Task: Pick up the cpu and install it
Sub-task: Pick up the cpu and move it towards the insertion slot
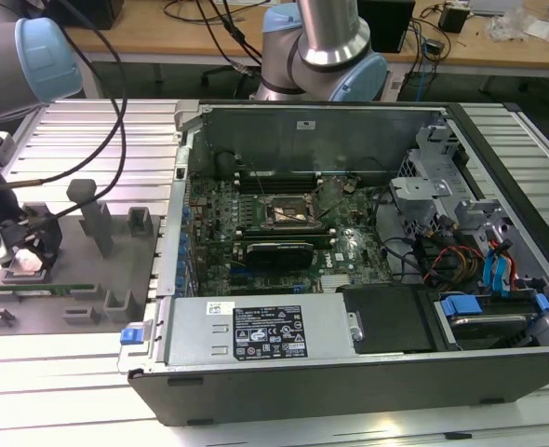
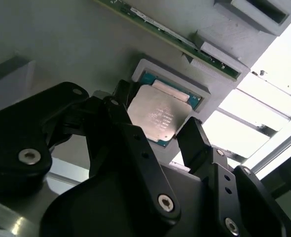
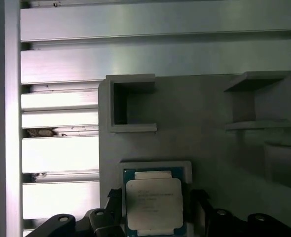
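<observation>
Two black fingers (image 2: 195,140) of the gripper (image 2: 157,112) stand spread, one on either side of the cpu (image 3: 154,202), with nothing clamped between them. The cpu lies flat in its pale holder (image 3: 155,165) on the grey tray (image 1: 65,265), beside the open computer case (image 1: 349,396).

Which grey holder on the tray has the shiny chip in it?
The low square holder that the gripper straddles: the cpu lies flat in it. The two taller box holders beyond it look empty.
</observation>
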Action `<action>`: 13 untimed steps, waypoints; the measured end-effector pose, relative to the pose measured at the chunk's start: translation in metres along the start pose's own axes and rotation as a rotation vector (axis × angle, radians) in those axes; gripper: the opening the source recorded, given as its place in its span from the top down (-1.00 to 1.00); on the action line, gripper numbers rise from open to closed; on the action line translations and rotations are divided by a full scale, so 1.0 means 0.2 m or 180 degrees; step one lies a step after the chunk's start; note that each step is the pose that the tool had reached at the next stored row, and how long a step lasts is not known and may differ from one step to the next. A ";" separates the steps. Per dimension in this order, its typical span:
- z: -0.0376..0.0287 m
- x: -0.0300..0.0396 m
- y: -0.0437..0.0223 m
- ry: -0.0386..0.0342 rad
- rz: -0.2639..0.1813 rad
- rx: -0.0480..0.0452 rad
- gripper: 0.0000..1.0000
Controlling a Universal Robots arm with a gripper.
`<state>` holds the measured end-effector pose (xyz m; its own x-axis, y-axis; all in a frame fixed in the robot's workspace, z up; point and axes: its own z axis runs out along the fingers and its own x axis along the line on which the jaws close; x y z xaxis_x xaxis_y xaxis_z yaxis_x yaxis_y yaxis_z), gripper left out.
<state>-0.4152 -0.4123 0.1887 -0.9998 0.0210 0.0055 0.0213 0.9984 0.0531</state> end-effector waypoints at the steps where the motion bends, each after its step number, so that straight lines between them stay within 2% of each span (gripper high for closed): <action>1: 0.000 0.000 0.000 0.0000 -0.0011 0.0000 -0.33; 13: -0.001 0.009 0.000 0.0001 -0.0013 0.0000 -0.33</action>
<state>-0.4170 -0.4123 0.1890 -0.9998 0.0169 0.0054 0.0171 0.9984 0.0530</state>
